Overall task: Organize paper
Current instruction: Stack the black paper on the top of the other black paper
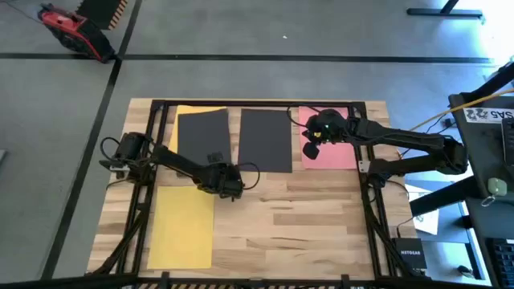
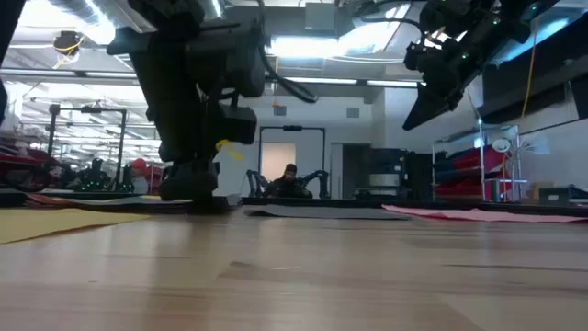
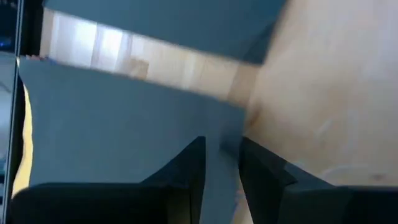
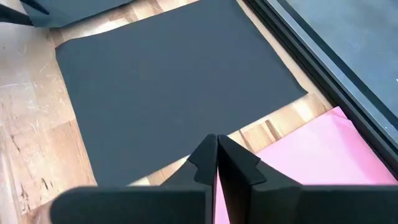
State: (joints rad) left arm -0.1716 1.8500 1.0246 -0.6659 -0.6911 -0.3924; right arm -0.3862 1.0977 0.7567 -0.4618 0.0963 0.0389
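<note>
Desk: What does the overhead camera show on the wooden table?

Photographer: Two black sheets lie side by side near the far edge. The left black sheet rests partly on a yellow sheet that peeks out behind it; the right black sheet lies flat just beside it. A pink sheet lies at the far right, and a second yellow sheet lies alone at the near left.

Desk: And the arms?

Photographer: The left gripper is down at the near corner of the left black sheet. Its wrist camera shows the two dark fingers a narrow gap apart, with the sheet's corner beneath and between them; whether they actually pinch it cannot be told. The right gripper hangs above the table, over the gap between the right black sheet and the pink sheet, fingers pressed together with nothing between them.

Desk: Anything from table height?

Photographer: The left gripper reaches down to the tabletop, the right gripper is well above it, and a person sits far back in the room
</note>
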